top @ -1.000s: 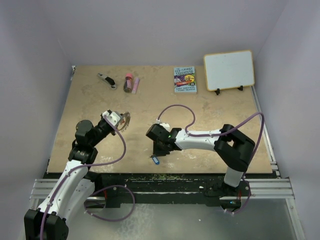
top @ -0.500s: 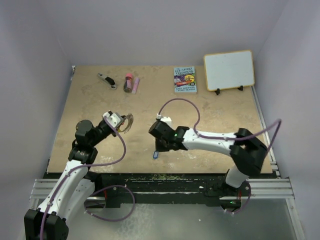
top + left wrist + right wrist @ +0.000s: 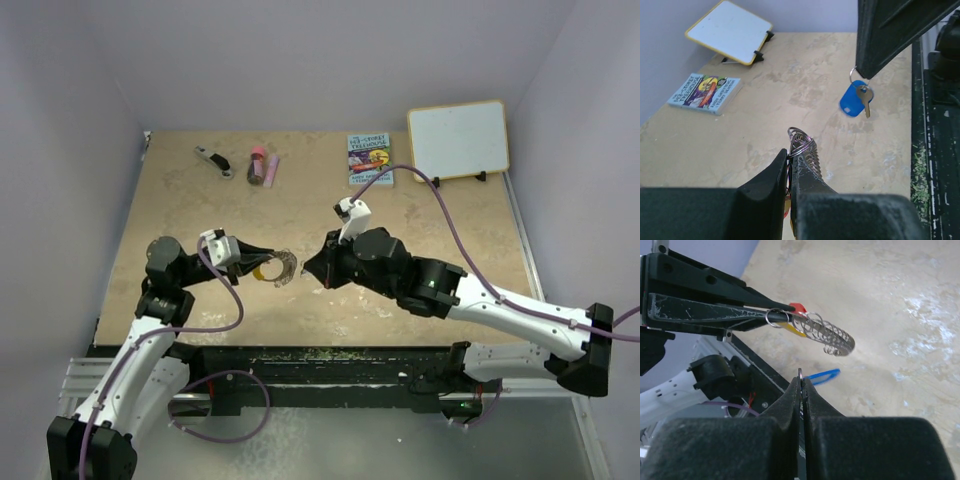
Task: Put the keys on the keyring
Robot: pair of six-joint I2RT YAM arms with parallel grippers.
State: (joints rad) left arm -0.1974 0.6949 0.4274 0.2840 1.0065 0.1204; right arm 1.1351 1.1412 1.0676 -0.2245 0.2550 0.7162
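Observation:
My left gripper (image 3: 260,262) is shut on the keyring (image 3: 281,268), a silvery coil with an orange-yellow part, held above the table. In the left wrist view the coil (image 3: 803,145) sticks out past the pinched fingertips (image 3: 780,165). My right gripper (image 3: 320,271) is shut on the small ring of the blue key (image 3: 854,100), which hangs below its tips, just right of the keyring. From the right wrist, the blue tag (image 3: 823,376) shows edge-on beyond the right gripper (image 3: 801,381), and the coil (image 3: 833,336) lies close ahead. A red tag (image 3: 799,307) sits at the ring by the left fingers (image 3: 715,310).
At the back of the table lie a small book (image 3: 370,158), a whiteboard on a stand (image 3: 458,140), a dark red tube (image 3: 258,166) and a black-and-silver clip tool (image 3: 213,160). The black front rail (image 3: 320,355) runs along the near edge.
The right gripper closed on the blue key, lifted it off the table and swung it up toward the keyring. The left gripper turned the ring rightward to the middle.

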